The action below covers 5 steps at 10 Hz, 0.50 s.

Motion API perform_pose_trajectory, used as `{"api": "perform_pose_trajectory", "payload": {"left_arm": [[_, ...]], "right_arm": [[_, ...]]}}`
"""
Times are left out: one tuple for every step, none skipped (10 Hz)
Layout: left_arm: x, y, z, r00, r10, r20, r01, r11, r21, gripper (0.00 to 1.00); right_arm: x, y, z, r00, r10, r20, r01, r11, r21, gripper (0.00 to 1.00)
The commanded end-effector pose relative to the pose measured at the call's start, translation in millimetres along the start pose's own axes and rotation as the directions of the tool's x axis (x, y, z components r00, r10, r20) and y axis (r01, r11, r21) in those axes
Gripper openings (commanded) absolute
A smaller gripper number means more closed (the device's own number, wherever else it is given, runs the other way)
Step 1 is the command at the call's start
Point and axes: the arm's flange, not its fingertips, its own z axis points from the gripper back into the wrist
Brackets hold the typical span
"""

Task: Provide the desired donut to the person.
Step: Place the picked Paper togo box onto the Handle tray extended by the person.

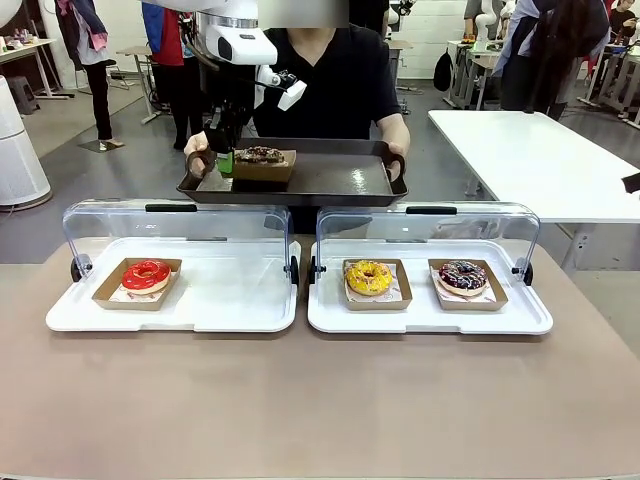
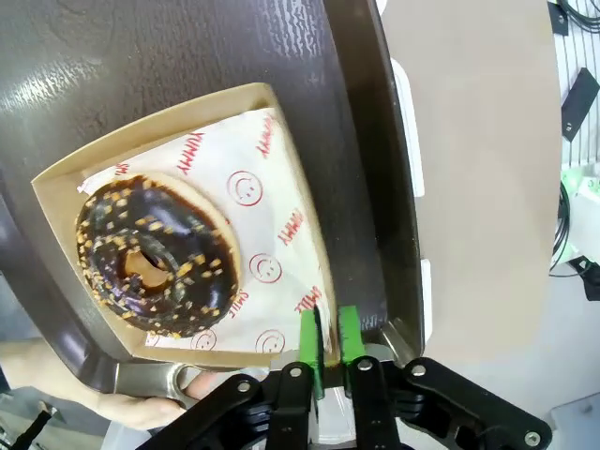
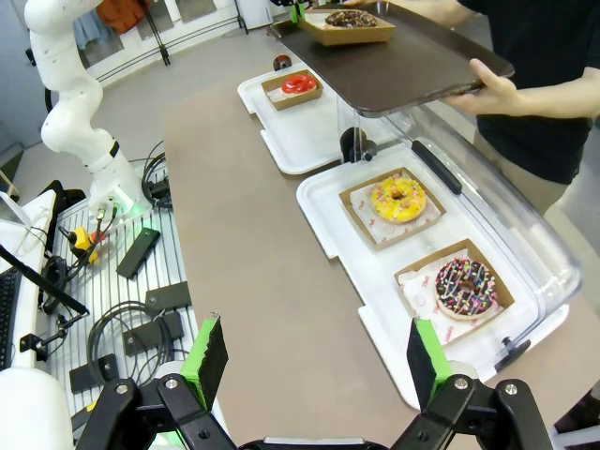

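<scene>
The person [image 1: 330,80] in a black V-neck shirt holds a dark brown serving tray [image 1: 340,180] with both hands beyond the table's far edge. On its left part rests a chocolate donut with light crumbs [image 1: 262,154] in a cardboard boat [image 2: 187,117]. My left gripper [image 1: 226,161] is shut on the boat's edge, its green pads [image 2: 308,349] pinching the rim and liner paper. The donut [image 2: 155,253] lies just beyond the fingers. My right gripper [image 3: 317,366] hangs wide open over the table's near right side, holding nothing.
Two white display trays with raised clear lids sit on the brown table [image 1: 320,400]. The left tray [image 1: 230,300] has a red donut [image 1: 147,273]. The right tray [image 1: 410,315] holds a yellow donut [image 1: 368,277] and a dark sprinkled donut [image 1: 462,276]. A white table [image 1: 540,160] stands at the far right.
</scene>
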Motion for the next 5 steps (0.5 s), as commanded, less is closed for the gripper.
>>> {"api": "perform_pose_trajectory", "payload": {"left_arm": [[-3.0,-1.2,3.8,0.999,-0.003,0.032,0.003,1.0,0.014,1.0],[-3.8,0.1,5.2,0.999,-0.01,0.034,0.01,1.0,0.018,0.64],[-4.9,-0.5,6.7,0.999,-0.014,0.035,0.013,1.0,0.02,1.0],[-6.1,-2.4,7.5,0.999,-0.011,0.04,0.01,1.0,0.023,1.0],[-7.4,-2.5,8.6,0.999,-0.01,0.044,0.009,1.0,0.022,1.0]], "right_arm": [[1.0,-0.6,0.3,1.0,0.006,0.018,-0.006,1.0,0.007,1.0],[1.0,-0.6,0.3,1.0,0.006,0.018,-0.006,1.0,0.007,1.0],[1.0,-0.6,0.3,1.0,0.006,0.018,-0.006,1.0,0.007,1.0],[1.0,-0.6,0.3,1.0,0.006,0.018,-0.006,1.0,0.007,1.0],[1.0,-0.6,0.3,1.0,0.006,0.018,-0.006,1.0,0.007,1.0]]}}
